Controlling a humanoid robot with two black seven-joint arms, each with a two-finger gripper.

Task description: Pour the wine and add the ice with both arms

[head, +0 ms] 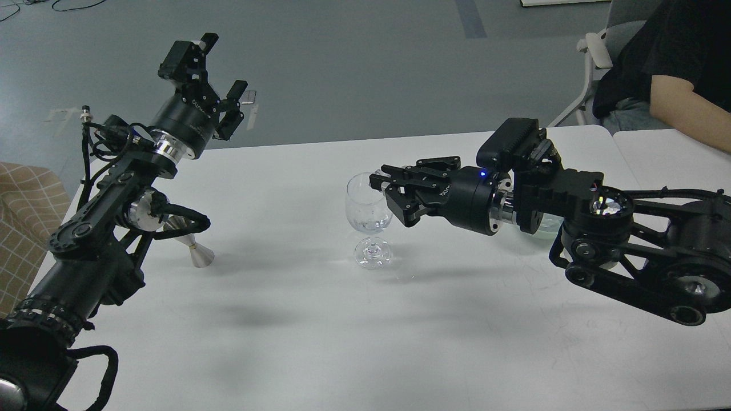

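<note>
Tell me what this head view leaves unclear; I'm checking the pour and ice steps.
- Right gripper at the glass rim: fingers bunched and dark, so any ice held cannot be told.
- Glass contents: too faint to separate wine from ice.
- Metal cup: top hidden behind left arm.
- Person: cut off by frame edge.

**Soft overhead light, sharp frame, faint colour cast**

Even, diffuse light falls from above, leaving the white table (320, 342) bright without glare. Soft, blurred shadows lie beneath both arms. The wine glass (368, 220) shows small highlights; its contents are hard to make out. A silver joint ring (604, 204) glints. Focus holds throughout, with a slightly cool, greenish tint.
</note>
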